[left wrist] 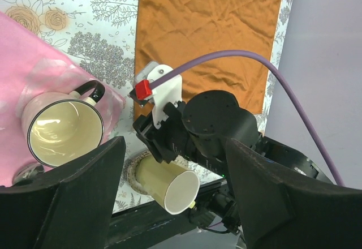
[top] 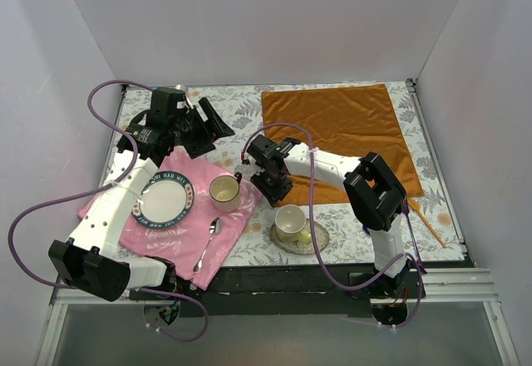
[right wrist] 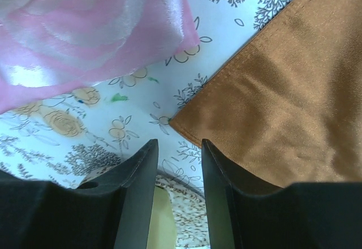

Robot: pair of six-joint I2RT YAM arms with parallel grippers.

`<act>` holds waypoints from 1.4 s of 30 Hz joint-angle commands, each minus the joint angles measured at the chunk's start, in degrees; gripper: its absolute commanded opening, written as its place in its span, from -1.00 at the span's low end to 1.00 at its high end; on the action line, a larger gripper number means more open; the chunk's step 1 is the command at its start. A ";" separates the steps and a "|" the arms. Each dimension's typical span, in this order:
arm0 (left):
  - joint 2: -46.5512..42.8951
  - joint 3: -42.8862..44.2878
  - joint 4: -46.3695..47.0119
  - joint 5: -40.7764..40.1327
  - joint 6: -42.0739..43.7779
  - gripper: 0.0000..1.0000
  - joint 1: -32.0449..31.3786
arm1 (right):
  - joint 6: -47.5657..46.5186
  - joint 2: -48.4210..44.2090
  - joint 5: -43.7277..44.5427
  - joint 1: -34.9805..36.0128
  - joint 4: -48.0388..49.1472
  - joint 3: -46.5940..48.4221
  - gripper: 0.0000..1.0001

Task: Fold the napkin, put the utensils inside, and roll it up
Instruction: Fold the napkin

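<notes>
Overhead, the rust-orange napkin [top: 341, 129] lay flat at the far right of the table [top: 233, 104], with the left gripper [top: 214, 125] hovering left of it near the pink cloth [top: 166, 233]. From the left wrist, its jaws gaped wide and empty. From the right wrist, the right gripper [right wrist: 179, 147] stood part-open at the napkin's corner, seemingly gripping nothing.

we lose napkin [top: 332, 121] near edge under right arm [top: 378, 187] at 3 o'clock, orange chopsticks [top: 430, 225] upper end hidden at 4 o'clock
</notes>
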 commanded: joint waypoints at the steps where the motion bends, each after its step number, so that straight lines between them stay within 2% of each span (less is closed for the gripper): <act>1: -2.54 1.93 -2.00 1.63 1.13 0.43 0.22 | 0.21 0.31 2.82 0.89 0.18 -0.21 -0.10; 13: -3.60 2.02 -2.97 1.37 0.25 0.45 0.39 | 1.27 1.18 2.46 2.47 3.09 -4.34 -0.08; 23: -3.86 2.02 -3.32 1.63 -0.63 0.45 0.48 | 0.39 3.56 2.64 2.74 4.58 -3.99 -0.13; 26: -3.60 2.37 -3.41 1.81 -0.81 0.45 0.48 | -0.23 4.00 2.02 2.65 5.02 -4.78 -0.32; 27: -3.60 2.63 -3.67 1.63 -0.72 0.45 0.57 | -0.40 4.00 2.02 2.74 5.20 -5.13 -0.51; 30: -3.42 2.99 -3.85 1.46 -0.63 0.45 0.57 | -0.76 3.30 2.02 2.74 5.11 -5.22 -0.78; 33: -3.16 2.55 -3.50 1.89 -0.90 0.45 0.66 | -1.28 2.33 2.64 2.65 4.23 -4.17 -0.93; 42: -1.05 2.28 -1.57 3.92 -2.21 0.45 0.57 | -0.84 -1.18 4.13 1.60 -0.25 2.07 -0.97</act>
